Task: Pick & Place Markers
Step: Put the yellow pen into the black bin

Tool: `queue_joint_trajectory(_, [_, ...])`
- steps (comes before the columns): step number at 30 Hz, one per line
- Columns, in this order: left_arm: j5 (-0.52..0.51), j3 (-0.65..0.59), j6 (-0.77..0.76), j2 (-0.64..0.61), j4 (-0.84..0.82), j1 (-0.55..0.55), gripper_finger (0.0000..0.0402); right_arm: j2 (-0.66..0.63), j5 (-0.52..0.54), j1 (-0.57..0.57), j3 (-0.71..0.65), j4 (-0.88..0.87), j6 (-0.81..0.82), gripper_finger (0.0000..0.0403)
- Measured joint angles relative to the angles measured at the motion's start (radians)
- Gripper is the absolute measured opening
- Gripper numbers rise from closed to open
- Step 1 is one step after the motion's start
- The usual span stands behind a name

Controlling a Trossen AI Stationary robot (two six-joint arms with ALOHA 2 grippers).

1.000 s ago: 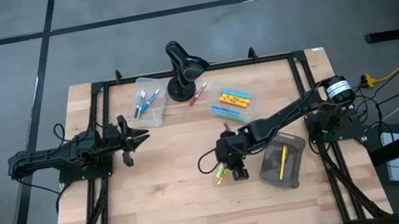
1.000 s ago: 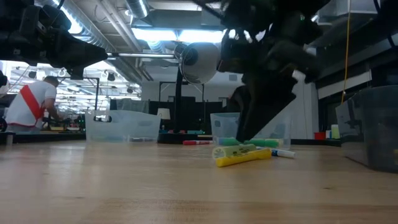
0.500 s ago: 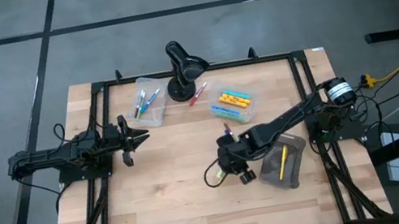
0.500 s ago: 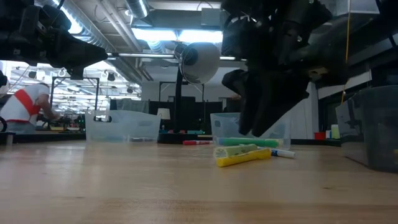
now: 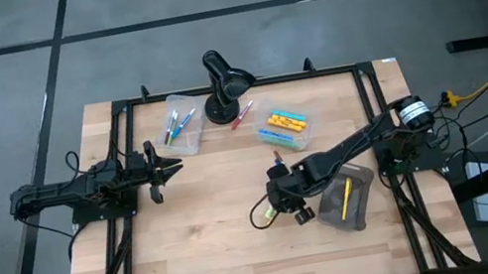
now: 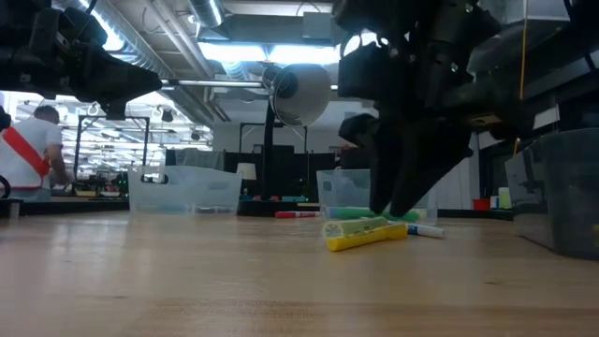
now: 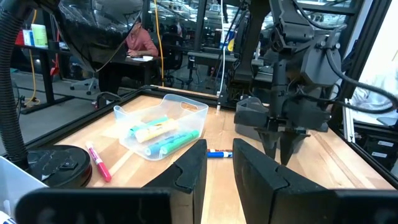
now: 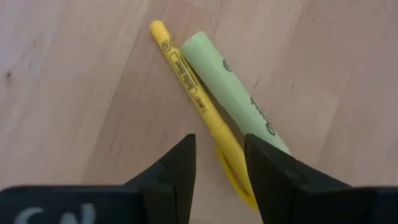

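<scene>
A slim yellow plastic marker [image 8: 198, 99] is seen lying on the bare wooden table [image 5: 203, 245], touching a thicker pale-green marker [image 8: 233, 93]. It is judged light, stiff and slippery; mid-barrel is preferred. The right gripper [image 8: 217, 163] is held narrowly parted, empty, above it. The left gripper [image 7: 216, 171] is parked narrowly parted.

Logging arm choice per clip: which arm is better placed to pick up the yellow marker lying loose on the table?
Right. The right hand hangs open directly over the yellow marker, fingers either side of it. The left hand waits far off at the table's left.
</scene>
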Motion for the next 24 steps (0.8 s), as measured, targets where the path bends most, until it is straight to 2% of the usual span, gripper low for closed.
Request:
queue_joint_trajectory(16, [0.0,0.0,0.0,0.0,0.0,0.0,0.0072,0.063,-0.005,-0.014,0.002,0.016,0.001,0.0131])
queue_joint_trajectory(19, [0.0,0.0,0.0,0.0,0.0,0.0,0.0072,0.063,-0.008,-0.019,0.002,0.019,0.004,0.011])
queue_joint_trajectory(24, [0.0,0.0,0.0,0.0,0.0,0.0,0.0072,0.064,-0.002,-0.019,0.002,0.028,0.006,0.0044])
